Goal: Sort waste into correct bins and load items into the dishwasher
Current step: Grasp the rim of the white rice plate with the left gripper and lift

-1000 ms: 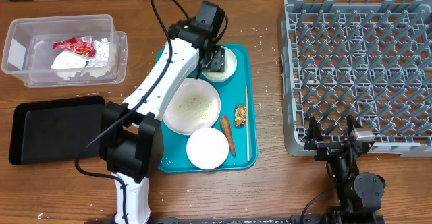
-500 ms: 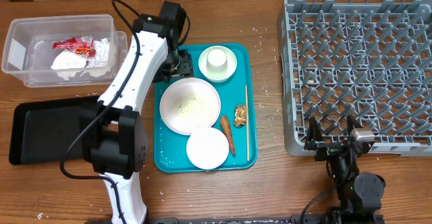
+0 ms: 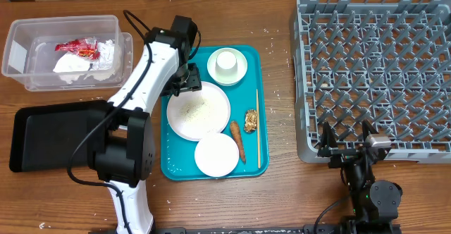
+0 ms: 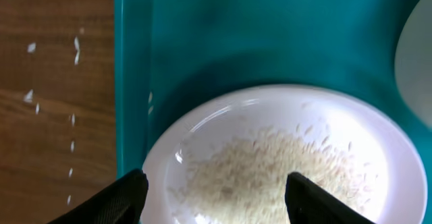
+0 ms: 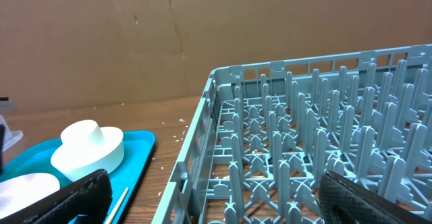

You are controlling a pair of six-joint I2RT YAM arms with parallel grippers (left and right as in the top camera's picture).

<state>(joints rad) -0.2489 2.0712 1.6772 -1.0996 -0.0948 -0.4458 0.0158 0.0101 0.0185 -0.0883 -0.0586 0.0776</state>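
Observation:
My left gripper (image 3: 187, 79) is open and empty over the far-left rim of the large white plate (image 3: 200, 110) that holds loose rice grains (image 3: 194, 109) on the teal tray (image 3: 251, 58). In the left wrist view the open gripper (image 4: 214, 198) straddles the plate's rim (image 4: 162, 160) and rice (image 4: 270, 166). A small white cup (image 3: 226, 60) sits on a small plate at the tray's far end. A white bowl (image 3: 216, 154), a carrot piece (image 3: 237, 139) and a brown lump (image 3: 251, 119) lie on the tray. My right gripper (image 3: 347, 148) is open and empty by the grey dish rack (image 3: 373, 72).
The clear tub (image 3: 67, 51) at far left holds the red-and-white wrapper (image 3: 79, 47) and white napkin (image 3: 74, 66). The black tray (image 3: 53, 135) lies in front of it. A thin wooden stick (image 3: 257, 128) lies along the teal tray's right side. Rice grains dot the wood.
My left gripper left the cup at the tray's far end, swung left to the tray's far-left corner, then moved nearer over the rice plate's rim. The right arm has not moved.

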